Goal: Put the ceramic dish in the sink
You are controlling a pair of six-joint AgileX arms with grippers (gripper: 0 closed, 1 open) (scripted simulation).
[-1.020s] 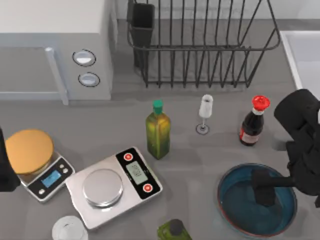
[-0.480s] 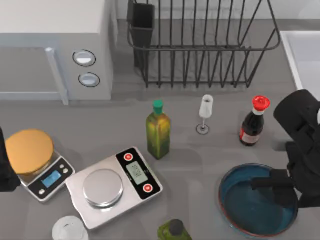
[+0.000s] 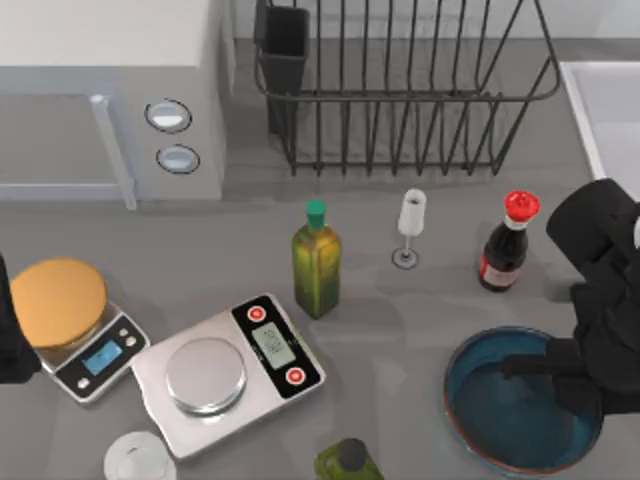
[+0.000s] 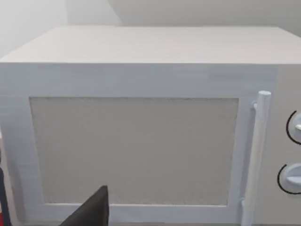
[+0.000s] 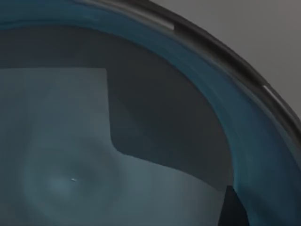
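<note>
Since the earlier frames the ceramic dish [image 3: 520,405] has been shifted slightly toward the right side of the surface [image 3: 400,310], and the right end effector [image 3: 560,375] has been drawn from the middle of the dish out to its right-hand rim.

The dish is seen resting flat on the surface, directly under the right end effector. Its blue glazed inside [image 5: 117,155] is shown close up in the right wrist view, with the rim curving past. Whether the end effector is clenched on the rim or released cannot be told.

The dish is judged to be stiff, fairly heavy, breakable and slick with glaze. A hold across the rim, one finger inside and one outside, is judged the best place, and tilting may be expected once it is lifted from one edge.

Just behind the end effector stands a dark bottle with a red cap [image 3: 508,243]. The sink [image 3: 605,110] lies farther back, at the right edge, with a black wire rack [image 3: 400,90] beside it.

The left arm [image 3: 10,340] is parked at the left edge, facing a white microwave [image 4: 141,117].
</note>
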